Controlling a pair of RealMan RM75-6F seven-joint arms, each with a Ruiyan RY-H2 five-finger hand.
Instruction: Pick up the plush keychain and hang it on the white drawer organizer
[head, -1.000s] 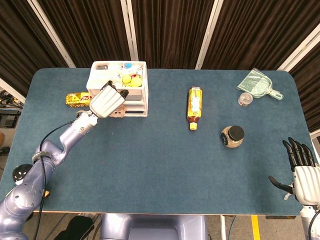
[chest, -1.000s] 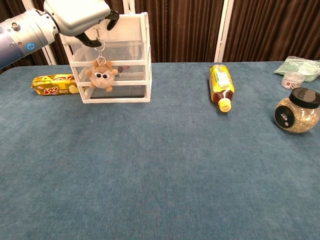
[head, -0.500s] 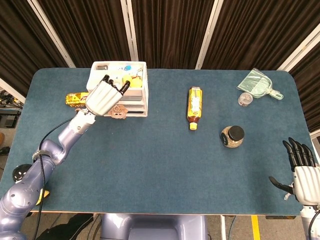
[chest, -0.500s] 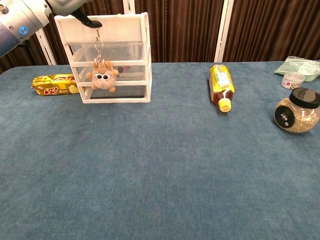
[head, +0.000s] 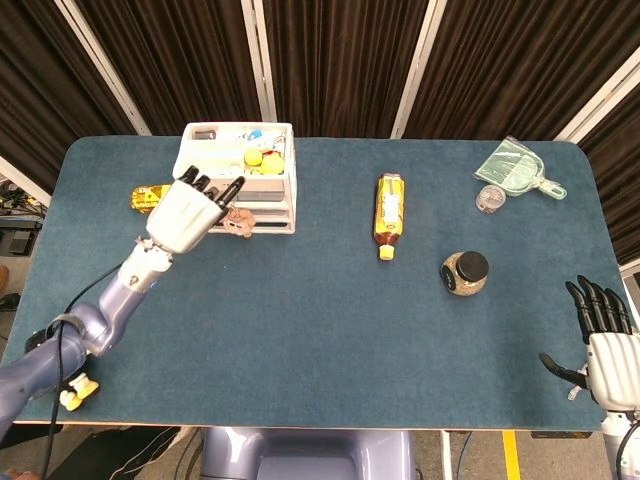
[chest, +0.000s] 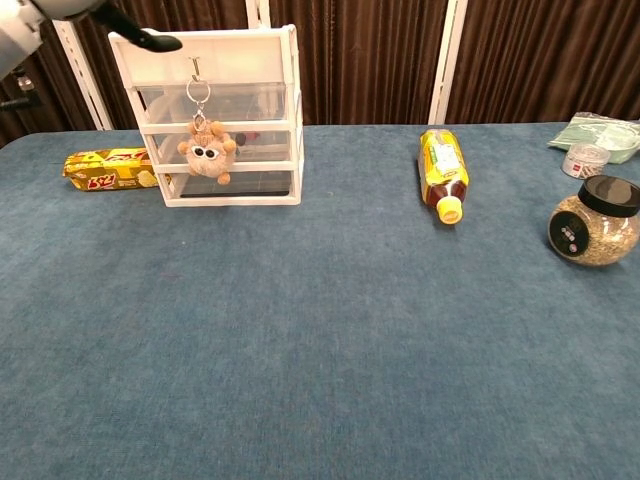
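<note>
The tan plush keychain (chest: 206, 153) hangs by its ring from a hook on the front of the white drawer organizer (chest: 270, 118); in the head view the plush keychain (head: 239, 220) shows against the white drawer organizer (head: 281, 190) front. My left hand (head: 184, 213) hovers just in front of the organizer with its fingers spread, holding nothing; in the chest view only a dark fingertip (chest: 150, 41) and a bit of the left hand show at the top left. My right hand (head: 603, 346) hovers open above the table's near right corner.
A yellow snack pack (chest: 108, 168) lies left of the organizer. A yellow bottle (head: 389, 214) lies mid-table, a dark-lidded jar (head: 465, 272) to its right. A green dustpan (head: 515, 168) and a small clear tub (head: 490, 198) sit at the far right.
My left hand has let go of the keychain, spread its fingers and drawn back toward me and to the left. The plush now hangs on its own.
</note>
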